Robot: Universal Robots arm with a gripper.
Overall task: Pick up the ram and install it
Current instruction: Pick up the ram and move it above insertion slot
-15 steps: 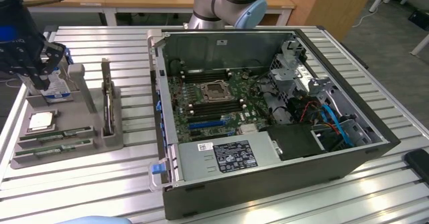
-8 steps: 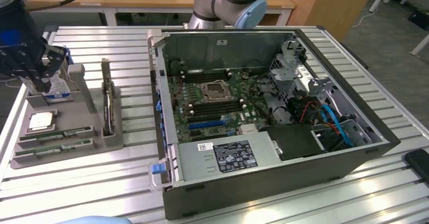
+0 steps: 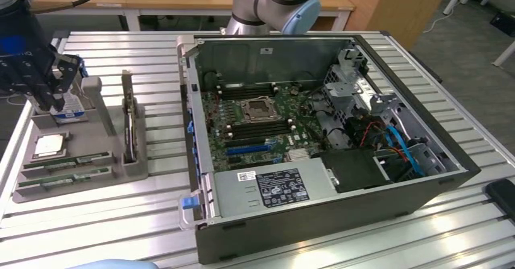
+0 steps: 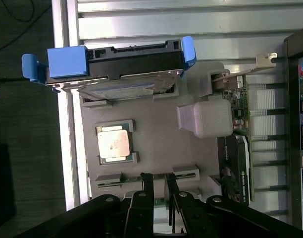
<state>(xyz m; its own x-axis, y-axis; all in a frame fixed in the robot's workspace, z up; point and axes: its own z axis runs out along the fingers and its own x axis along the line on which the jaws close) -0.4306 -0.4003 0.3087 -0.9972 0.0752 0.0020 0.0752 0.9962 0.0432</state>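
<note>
Two green ram sticks lie side by side in slots at the near end of a grey parts tray on the exterior view's left. My gripper hangs above the tray's near end, high over the sticks. In the wrist view the gripper is open with a narrow gap. A sliver of green ram shows between its black fingers, far below them. Nothing is held.
The tray also carries a silver hard drive in blue rails, a square processor chip and an upright graphics card. The open computer case lies on the slatted table, its motherboard exposed with the memory slots beside the processor socket.
</note>
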